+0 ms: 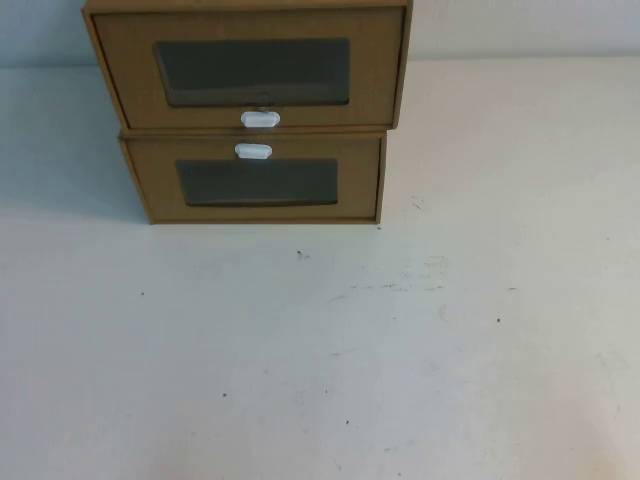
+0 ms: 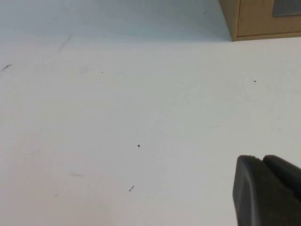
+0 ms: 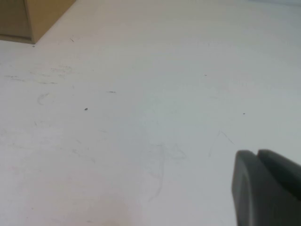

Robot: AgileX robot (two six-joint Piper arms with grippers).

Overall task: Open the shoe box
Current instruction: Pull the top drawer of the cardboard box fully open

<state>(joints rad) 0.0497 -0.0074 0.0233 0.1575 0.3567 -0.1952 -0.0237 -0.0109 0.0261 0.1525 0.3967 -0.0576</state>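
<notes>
**mo_k:** ok, where's everything sitting, starting from the left?

**piper_fan:** The left gripper (image 2: 262,162) is low over the bare desk (image 1: 420,360), out on the left side. Only its own wrist cam catches it. You see two dark fingers (image 2: 247,193) pressed together with no gap and nothing between them. A bottom corner of the lower shoe box (image 2: 263,21) shows far off in that view, so it's well apart from the boxes.

**mo_k:** and the boxes themselves?

**piper_fan:** Two brown ones are stacked at the desk's far edge, a bit left of the middle. The upper shoe box (image 1: 378,70) sits flat on the lower one, touching all along. Each front has a dark pane, the upper window (image 1: 252,72) and the lower window (image 1: 258,182). The upper handle (image 1: 260,119) is white and sits at the bottom edge of its front. The lower handle (image 1: 253,151) is also white and sits at the top edge of its front. So the two handles end up just beside each other, one over the other. Both fronts look closed, as far as I can tell.

**mo_k:** right arm?

**piper_fan:** The right gripper (image 3: 257,157) is low over the desk's right side and also well apart from the stack. Its cam only shows a box corner in the distance. Its fingers are together too and holding nothing. The desk under it has a few faint scuffs and dark specks.
</notes>
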